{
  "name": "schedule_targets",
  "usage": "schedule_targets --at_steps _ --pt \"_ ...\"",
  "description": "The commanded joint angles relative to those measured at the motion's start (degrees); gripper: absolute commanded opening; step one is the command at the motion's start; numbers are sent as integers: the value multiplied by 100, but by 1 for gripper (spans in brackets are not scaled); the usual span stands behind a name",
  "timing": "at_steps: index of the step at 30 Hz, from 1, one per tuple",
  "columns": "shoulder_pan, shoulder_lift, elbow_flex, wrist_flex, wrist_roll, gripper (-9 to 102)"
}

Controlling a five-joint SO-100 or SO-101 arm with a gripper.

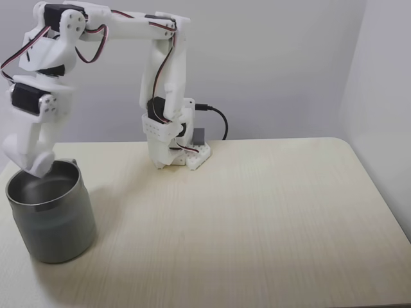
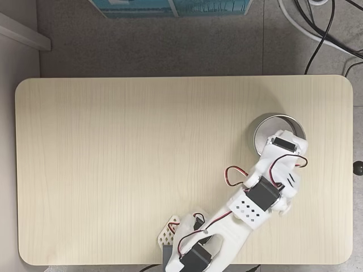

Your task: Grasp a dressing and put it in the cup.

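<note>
Gripper (image 1: 35, 168) is seen at the rim of the cup (image 1: 54, 221), fingertips just above its opening; whether spread or pinching cannot be told. Dressing cannot be made out. In another fixed view the cup (image 2: 262, 127) is partly covered by the arm (image 2: 255, 201). Cup is stood upright near one end of the pale wooden worktop (image 1: 257, 218). Arm base (image 1: 176, 144) is mounted at the worktop's edge.

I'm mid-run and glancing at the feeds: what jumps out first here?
The white arm, folded high from its base at the table's back edge, reaches down so its gripper sits at the mouth of the cup at the left in a fixed view. From above, the cup stands near the table's right edge.
</note>
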Motion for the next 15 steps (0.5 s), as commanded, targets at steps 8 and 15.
schedule_targets --at_steps 8,15 --pt "53 -387 -88 -88 176 22" --pt "44 -369 -88 -79 158 22"
